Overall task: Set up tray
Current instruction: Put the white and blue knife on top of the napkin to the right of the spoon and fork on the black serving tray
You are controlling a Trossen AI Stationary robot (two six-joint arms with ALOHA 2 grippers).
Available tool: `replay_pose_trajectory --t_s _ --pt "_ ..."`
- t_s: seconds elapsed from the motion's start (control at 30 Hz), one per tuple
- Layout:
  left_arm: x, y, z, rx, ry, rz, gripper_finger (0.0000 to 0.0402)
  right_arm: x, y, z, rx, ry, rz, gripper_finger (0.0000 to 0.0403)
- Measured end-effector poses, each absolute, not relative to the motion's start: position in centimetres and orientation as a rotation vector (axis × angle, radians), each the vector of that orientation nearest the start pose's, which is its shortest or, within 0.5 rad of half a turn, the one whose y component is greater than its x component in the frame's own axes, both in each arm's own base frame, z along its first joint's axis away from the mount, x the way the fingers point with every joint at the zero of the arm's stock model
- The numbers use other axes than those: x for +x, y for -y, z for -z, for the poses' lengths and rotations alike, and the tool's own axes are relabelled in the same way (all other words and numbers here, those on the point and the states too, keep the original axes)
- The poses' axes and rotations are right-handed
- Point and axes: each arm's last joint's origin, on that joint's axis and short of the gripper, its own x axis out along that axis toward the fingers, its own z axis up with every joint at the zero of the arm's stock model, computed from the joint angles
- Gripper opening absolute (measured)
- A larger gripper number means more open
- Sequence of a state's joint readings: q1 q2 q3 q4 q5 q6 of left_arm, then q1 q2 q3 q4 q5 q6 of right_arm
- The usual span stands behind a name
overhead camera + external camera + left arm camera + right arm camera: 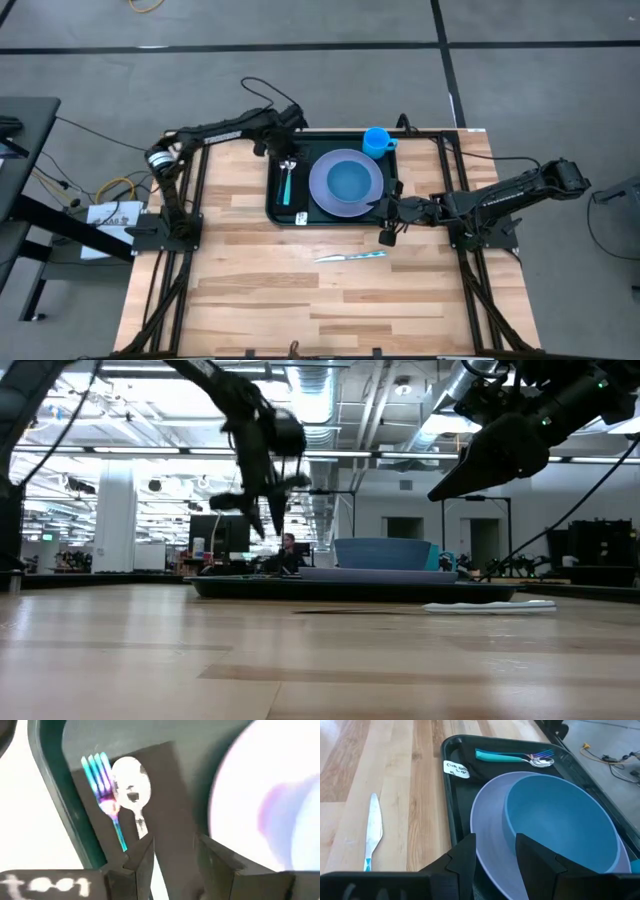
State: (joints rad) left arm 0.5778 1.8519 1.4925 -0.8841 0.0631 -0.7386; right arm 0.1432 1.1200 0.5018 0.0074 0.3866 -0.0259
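Observation:
The dark green tray (pixel 280 208) lies on the wooden table toward its far side. On it rest a lavender plate (pixel 322 190) with a blue bowl (pixel 350 181) in it, a blue cup (pixel 377 140) at the far right corner, and a teal-handled fork (pixel 102 785) and spoon (pixel 131 782) side by side on a flat black piece (pixel 170 805) at the left. My left gripper (pixel 175 865) hangs open above the fork and spoon, touching nothing. My right gripper (pixel 495 860) hovers open by the tray's near right corner, nothing between its fingers.
A knife with a teal handle end (pixel 350 257) lies on the bare wood near the tray's near edge, also seen in the right wrist view (pixel 372 830). A small white label (pixel 456 769) sits in the tray's near left corner. Free table stretches toward the near edge.

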Motion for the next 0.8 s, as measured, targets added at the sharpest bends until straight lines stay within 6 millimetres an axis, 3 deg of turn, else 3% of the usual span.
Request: replay_pose_trajectory --t_s 0.13,0.33,0.53,0.8 --pt "31.6 -17.4 -27.0 -0.855 -0.955 -0.755 0.0125 21.6 -2.0 -19.4 -0.188 -0.594 0.228 0.0131" --pt "33.3 -10.1 -30.6 -0.645 -0.872 -0.553 0.0125 21.6 -2.0 -19.3 -0.203 -0.599 0.228 0.0131" --pt "34.7 -1.2 -30.8 -0.415 -0.930 -0.302 0.0125 21.6 -2.0 -19.3 -0.238 -0.605 0.214 0.0131" --pt "32.5 8.8 -30.2 -0.080 -0.995 -0.267 0.0125 21.1 -2.5 -18.6 -0.198 -0.693 0.035 0.0131"
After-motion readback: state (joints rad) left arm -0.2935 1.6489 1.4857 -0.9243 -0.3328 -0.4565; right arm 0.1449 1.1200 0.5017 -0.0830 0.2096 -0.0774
